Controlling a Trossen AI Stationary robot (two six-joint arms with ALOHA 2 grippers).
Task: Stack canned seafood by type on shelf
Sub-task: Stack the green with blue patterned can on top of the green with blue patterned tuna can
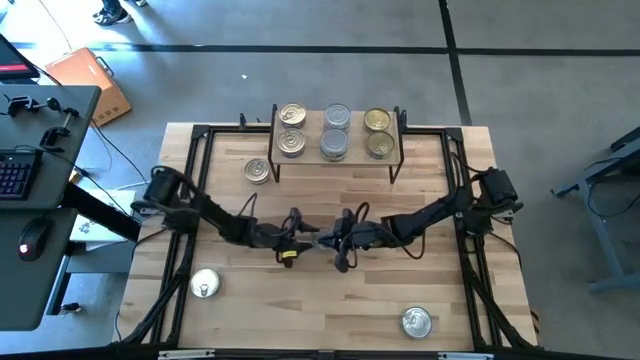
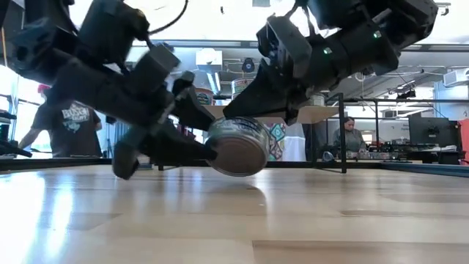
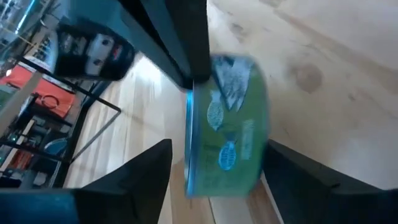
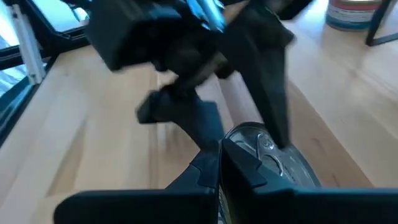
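Stacking is partly done: the shelf (image 1: 335, 128) at the back of the desk (image 1: 330, 305) carries six tins in three columns, gold-lidded ones at each end and silver ones in the middle, though whether any sit doubled up I cannot tell. One tin (image 1: 257, 171) lies beside the shelf, another (image 1: 205, 285) near the front left, a third (image 1: 416, 322) front right. At mid-desk both arms meet over a green-labelled tin (image 2: 238, 147). The right gripper (image 2: 275, 110), fingers pressed together, pinches its rim; the left gripper (image 3: 214, 171) has its fingers spread either side. Four tins remain, I judge.
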